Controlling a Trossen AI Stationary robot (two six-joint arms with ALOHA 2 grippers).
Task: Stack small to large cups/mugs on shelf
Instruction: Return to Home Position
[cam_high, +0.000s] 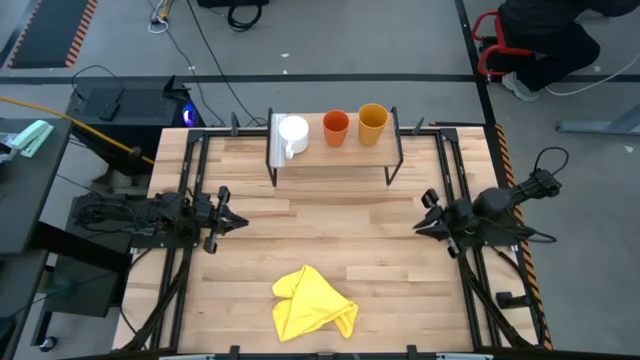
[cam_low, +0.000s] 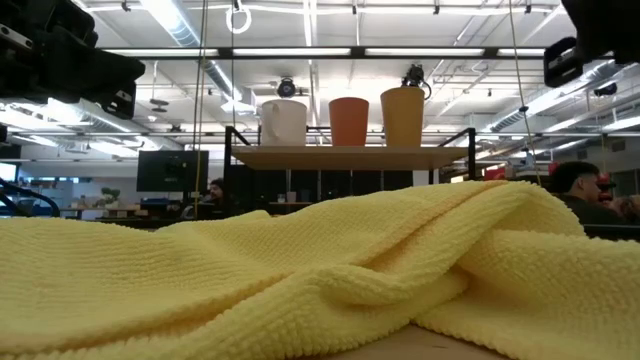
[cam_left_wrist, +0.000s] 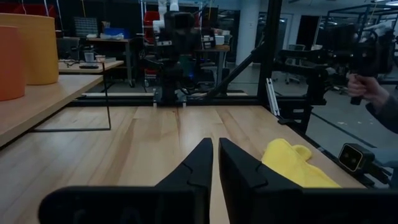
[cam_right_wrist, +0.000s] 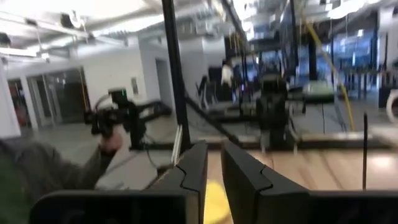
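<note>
Filling the low view, yellow cloth (cam_low: 300, 270), overhead showing cups (cam_high: 335, 127) on shelf (cam_high: 340, 156)

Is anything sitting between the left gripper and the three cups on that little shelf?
Nothing visible. Only tabletop lies between the left gripper and the shelf holding the cups; the yellow cloth lies off that line, near the front edge.

Yellow cloth (cam_low: 300, 280) hides the lower legs of the shelf (cam_low: 340, 157); red-orange cup (cam_left_wrist: 9, 62) is edge-cropped.

Robotics lab, ceiling strip lights (cam_low: 420, 51), workbenches (cam_left_wrist: 93, 64), monitor (cam_low: 172, 170), cabled concrete floor (cam_high: 350, 40)
</note>
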